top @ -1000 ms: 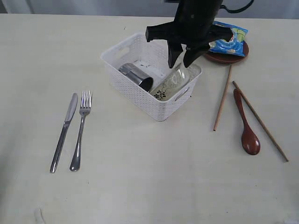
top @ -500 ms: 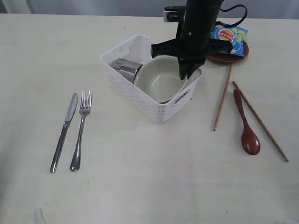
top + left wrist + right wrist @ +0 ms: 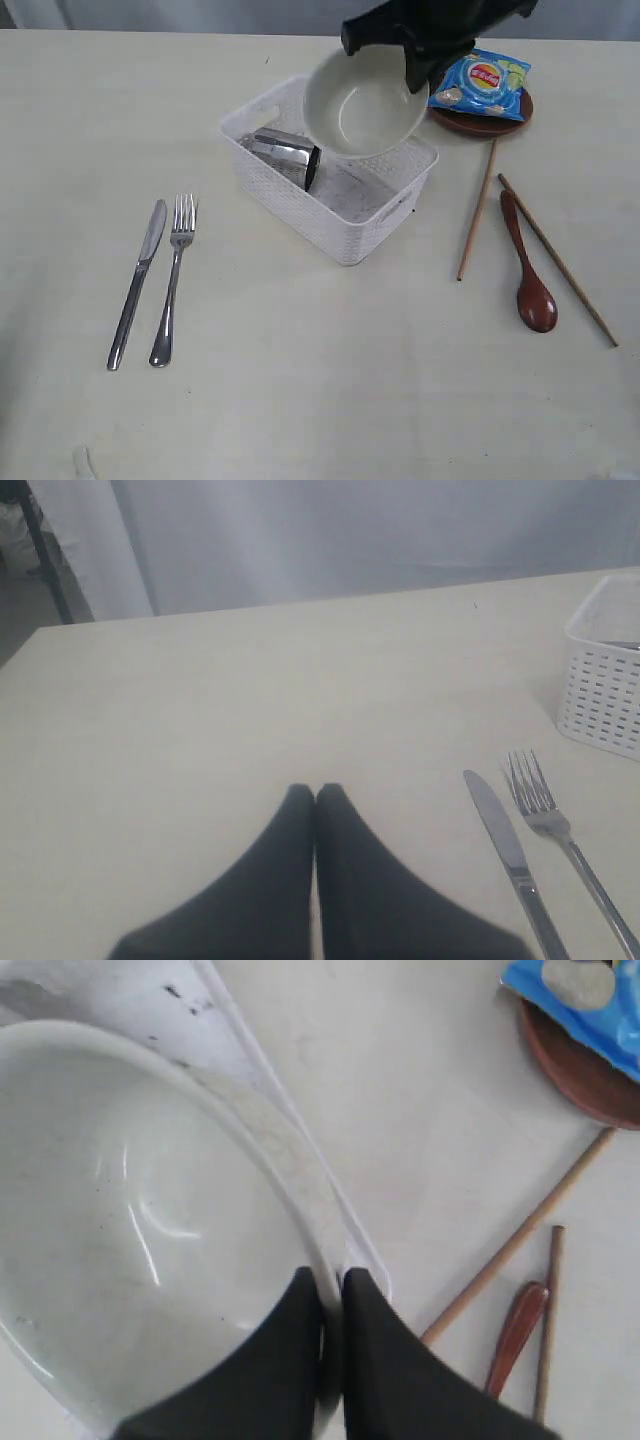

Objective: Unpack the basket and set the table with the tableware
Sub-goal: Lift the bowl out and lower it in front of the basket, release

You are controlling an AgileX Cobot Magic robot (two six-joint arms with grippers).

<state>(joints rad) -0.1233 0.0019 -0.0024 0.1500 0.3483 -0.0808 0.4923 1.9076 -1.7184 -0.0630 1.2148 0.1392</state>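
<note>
A lab-like test setup: plain cream table (image 3: 300,400) before a grey curtain (image 3: 350,540).

Chip bag (image 3: 480,85) logo — illegible

Bright diffuse light, soft faint shadows, wrist views slightly blurred

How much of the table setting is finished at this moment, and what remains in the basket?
Done: the knife, fork, two chopsticks, wooden spoon and brown plate lie on the table. In hand: the right gripper is shut on the rim of the bowl, holding it above the basket. Left: set the bowl down, then take out the steel cup, which lies tipped over in the basket.
</note>
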